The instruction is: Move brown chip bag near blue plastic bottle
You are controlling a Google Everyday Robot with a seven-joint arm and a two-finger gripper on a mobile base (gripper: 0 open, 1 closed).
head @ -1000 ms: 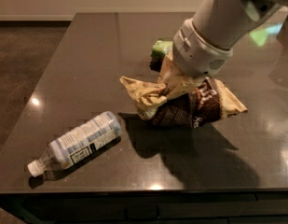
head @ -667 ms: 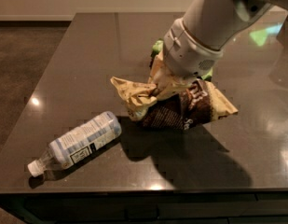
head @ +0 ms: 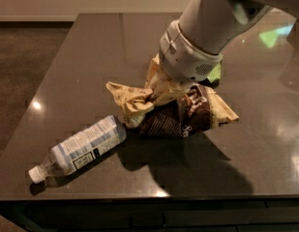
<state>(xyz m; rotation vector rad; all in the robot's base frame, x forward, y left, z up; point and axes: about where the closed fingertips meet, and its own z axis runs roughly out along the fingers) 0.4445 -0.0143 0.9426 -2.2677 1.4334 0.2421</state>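
Note:
The brown chip bag point(head: 187, 115) is crinkled, dark brown and tan, at the middle of the dark table point(head: 91, 47). Its tan left end almost touches the base of the blue plastic bottle point(head: 83, 146). The bottle lies on its side at the front left, with its white cap point(head: 35, 174) pointing to the front-left corner. My gripper point(head: 158, 88) reaches down from the upper right under the grey-white wrist point(head: 187, 57) and is opening around the bag's upper tan part. The wrist hides the bag's rear.
A smaller green snack bag point(head: 215, 74) peeks out behind the wrist on the right. The table's front edge runs just in front of the bottle, and its left edge drops to the floor point(head: 23, 62).
My gripper has moved left and toward the front with the brown chip bag in it, so the bag's left end now lies close to the bottle. The bottle has not moved.

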